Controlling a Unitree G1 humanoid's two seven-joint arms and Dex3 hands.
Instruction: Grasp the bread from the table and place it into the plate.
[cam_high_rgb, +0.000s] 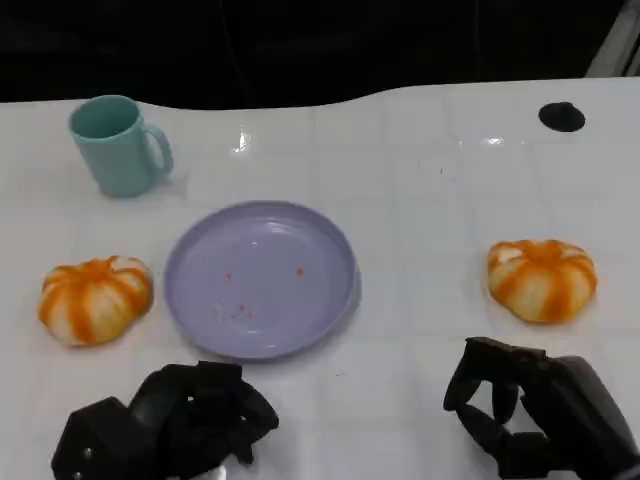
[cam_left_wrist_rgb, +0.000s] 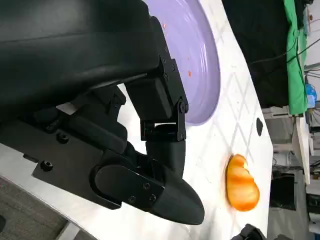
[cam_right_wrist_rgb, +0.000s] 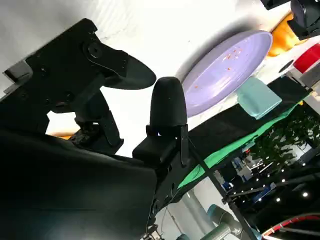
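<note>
Both hands sit low at the near table edge, neither holding anything. Right black hand (cam_high_rgb: 540, 420): fingers curved and nearly closed, nothing between them. Left black hand (cam_high_rgb: 170, 425): fingers curled in on themselves, empty.

Two candidate breads — a round orange-and-white striped bun (cam_high_rgb: 541, 279) just ahead of the right hand and slightly to its outer side, clear of the fingertips; a second orange-and-white striped bun (cam_high_rgb: 95, 298) ahead of the left hand, toward its outer side. The round lilac plastic plate (cam_high_rgb: 260, 277) lies ahead of the hands and between them, closer to the left one; orange crumbs on it, no bread in it.

Risks, as judgement:
- Task names one bread; two lie here. Both arms reaching at once could meet over the plate.
- Bun is domed and looks soft — a shallow grasp from above may slide off the crown or push it away across the smooth white tabletop (cam_high_rgb: 420, 180).
- Squeezing too hard would likely crush it.
- Low carry could catch the plate's raised rim and shove the plate toward the pale teal ceramic mug (cam_high_rgb: 115, 145) beyond the left hand.
</note>
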